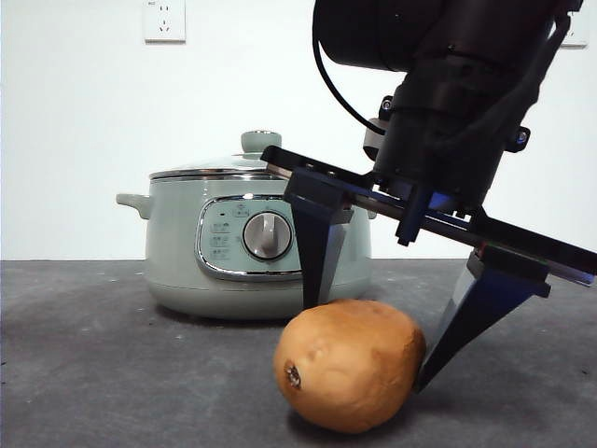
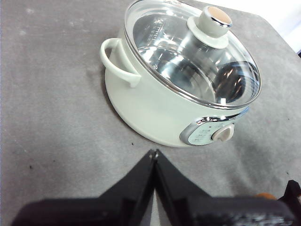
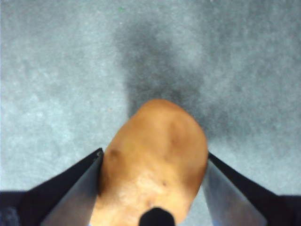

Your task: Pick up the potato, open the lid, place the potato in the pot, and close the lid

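Note:
The orange-brown potato [image 1: 347,364] lies on the grey table in front of the pot, its dark eye facing front left. My right gripper [image 1: 366,343] comes down from the upper right, one jaw on each side of the potato. In the right wrist view both jaws press against the flanks of the potato [image 3: 155,165], which rests on the table. The sage-green pot [image 1: 187,252] stands behind, and its glass lid [image 2: 188,61] with the green knob [image 2: 214,21] sits shut on it. My left gripper [image 2: 154,155] is shut and empty, held above the table short of the pot [image 2: 146,108].
The pot's control panel and silver dial [image 1: 268,235] face the front. A side handle [image 1: 135,202] sticks out to the left. A white wall with a socket [image 1: 164,21] stands behind the table.

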Controlling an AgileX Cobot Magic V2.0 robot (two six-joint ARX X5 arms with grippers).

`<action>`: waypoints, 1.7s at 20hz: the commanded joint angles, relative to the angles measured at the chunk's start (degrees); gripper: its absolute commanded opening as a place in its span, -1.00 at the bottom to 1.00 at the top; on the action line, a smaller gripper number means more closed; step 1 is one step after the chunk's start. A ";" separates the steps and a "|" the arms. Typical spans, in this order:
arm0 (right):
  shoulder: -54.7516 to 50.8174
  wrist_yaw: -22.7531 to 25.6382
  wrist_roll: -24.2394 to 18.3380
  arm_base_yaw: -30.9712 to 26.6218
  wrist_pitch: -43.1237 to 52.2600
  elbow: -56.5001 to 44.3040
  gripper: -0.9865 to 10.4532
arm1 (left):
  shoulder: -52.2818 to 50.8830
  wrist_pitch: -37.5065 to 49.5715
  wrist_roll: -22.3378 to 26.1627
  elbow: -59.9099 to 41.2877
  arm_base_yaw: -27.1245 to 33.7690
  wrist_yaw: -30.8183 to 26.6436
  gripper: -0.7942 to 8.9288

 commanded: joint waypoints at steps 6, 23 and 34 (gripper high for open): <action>-4.61 -9.55 -23.34 0.09 -4.79 1.99 -0.85 | 3.41 -1.42 1.16 0.33 -0.17 0.74 -0.85; -18.43 15.58 -57.86 0.02 -32.61 23.91 -0.85 | 41.62 -12.81 5.75 40.13 -18.32 -10.36 -0.17; -18.47 15.96 -57.42 0.07 -34.69 23.89 -0.85 | 66.27 -25.75 10.32 72.67 -25.46 -19.26 0.52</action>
